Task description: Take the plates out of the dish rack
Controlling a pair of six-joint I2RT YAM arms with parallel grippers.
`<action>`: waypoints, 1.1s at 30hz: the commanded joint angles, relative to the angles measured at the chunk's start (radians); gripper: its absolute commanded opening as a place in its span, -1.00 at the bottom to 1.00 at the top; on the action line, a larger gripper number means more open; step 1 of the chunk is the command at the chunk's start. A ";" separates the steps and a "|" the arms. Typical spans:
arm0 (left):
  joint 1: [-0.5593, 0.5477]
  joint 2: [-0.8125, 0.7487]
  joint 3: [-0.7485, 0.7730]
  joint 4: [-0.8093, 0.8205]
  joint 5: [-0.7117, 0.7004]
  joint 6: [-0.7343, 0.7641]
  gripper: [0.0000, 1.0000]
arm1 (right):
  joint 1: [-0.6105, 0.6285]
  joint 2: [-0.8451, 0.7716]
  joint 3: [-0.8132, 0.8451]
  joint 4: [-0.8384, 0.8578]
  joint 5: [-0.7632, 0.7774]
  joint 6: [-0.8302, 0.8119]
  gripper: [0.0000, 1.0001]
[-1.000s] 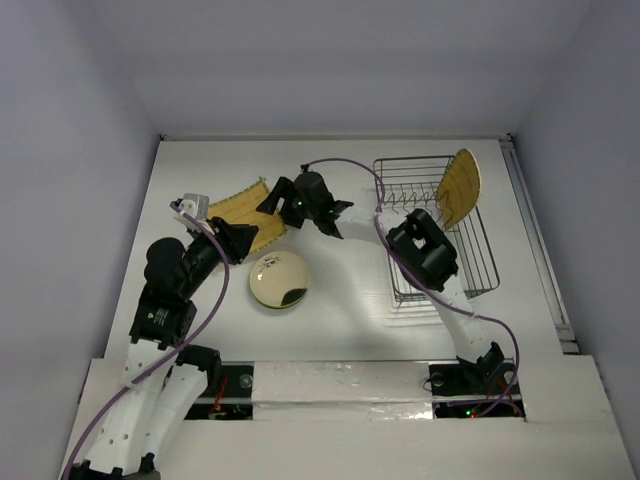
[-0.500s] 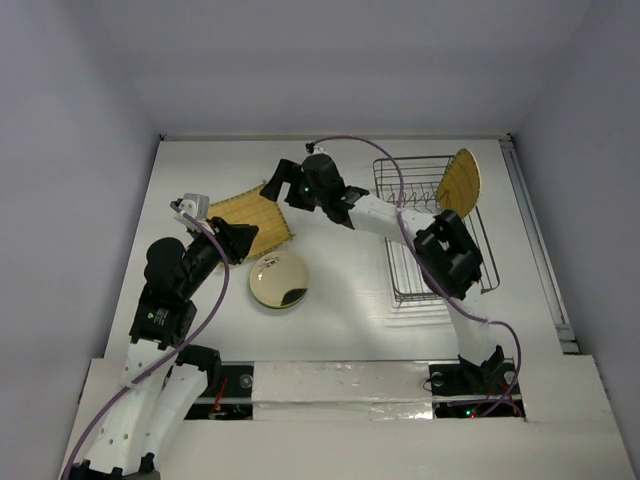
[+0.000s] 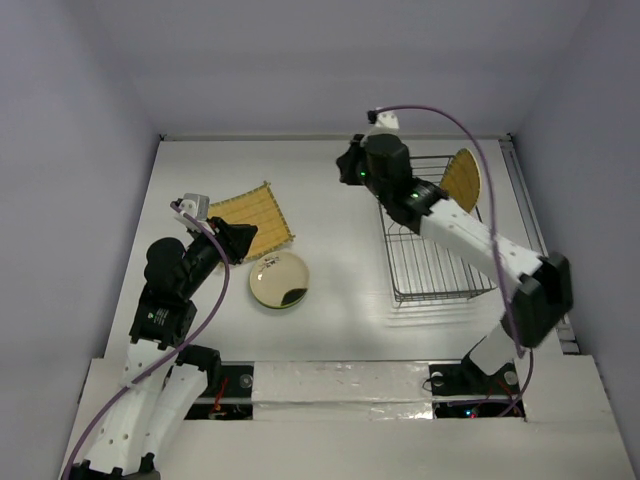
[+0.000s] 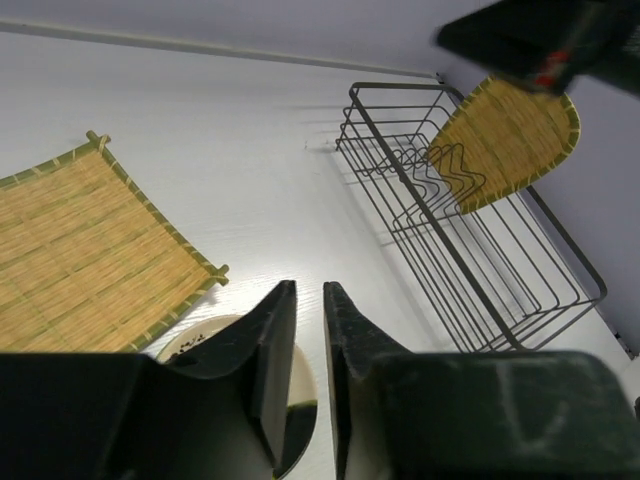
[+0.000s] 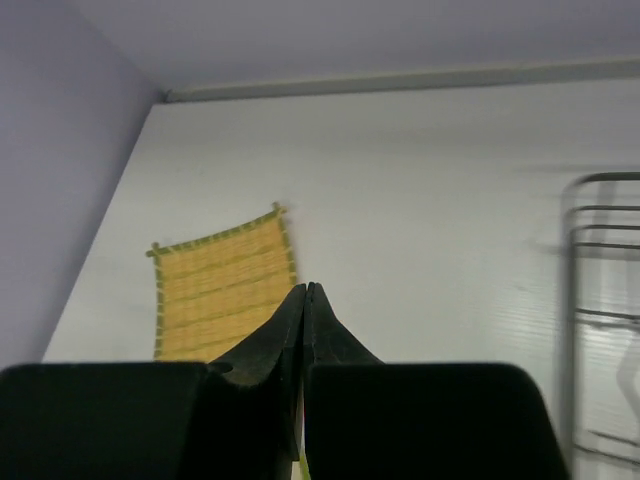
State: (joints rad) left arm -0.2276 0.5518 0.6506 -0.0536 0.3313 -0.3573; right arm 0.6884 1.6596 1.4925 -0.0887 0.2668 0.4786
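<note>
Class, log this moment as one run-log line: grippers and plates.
left gripper open, empty | right gripper shut, empty | square yellow plate, cream plate on table | ribbed yellow plate leaning in dish rack

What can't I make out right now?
Left wrist: cream plate mostly behind the left gripper; yellow plate top behind the right arm.
Right wrist: dish rack blurred, cut by the right edge; ribbed yellow plate out of frame.
Top external: cream plate's dark patch too small to identify.

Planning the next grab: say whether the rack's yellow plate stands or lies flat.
Standing, tilted: yellow plate leans on edge in the dish rack.
</note>
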 commanded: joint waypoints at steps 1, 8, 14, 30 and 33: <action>-0.001 -0.012 0.038 0.032 0.005 0.011 -0.72 | -0.045 -0.219 -0.101 -0.080 0.231 -0.162 -1.00; -0.001 -0.009 0.037 0.034 -0.001 0.008 -1.00 | -0.271 -0.510 -0.323 -0.250 0.394 -0.163 -0.83; -0.001 -0.003 0.037 0.034 0.000 0.008 -1.00 | -0.397 -0.587 -0.408 -0.250 0.400 -0.163 0.38; -0.001 -0.001 0.037 0.035 0.006 0.009 -0.63 | -0.510 -0.384 -0.308 -0.247 0.365 -0.233 0.17; -0.001 -0.003 0.038 0.034 0.006 0.009 -0.63 | -0.510 -0.324 -0.273 -0.273 0.399 -0.247 0.05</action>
State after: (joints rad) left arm -0.2276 0.5533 0.6506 -0.0532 0.3317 -0.3557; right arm 0.1825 1.3132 1.1542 -0.3477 0.6300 0.2638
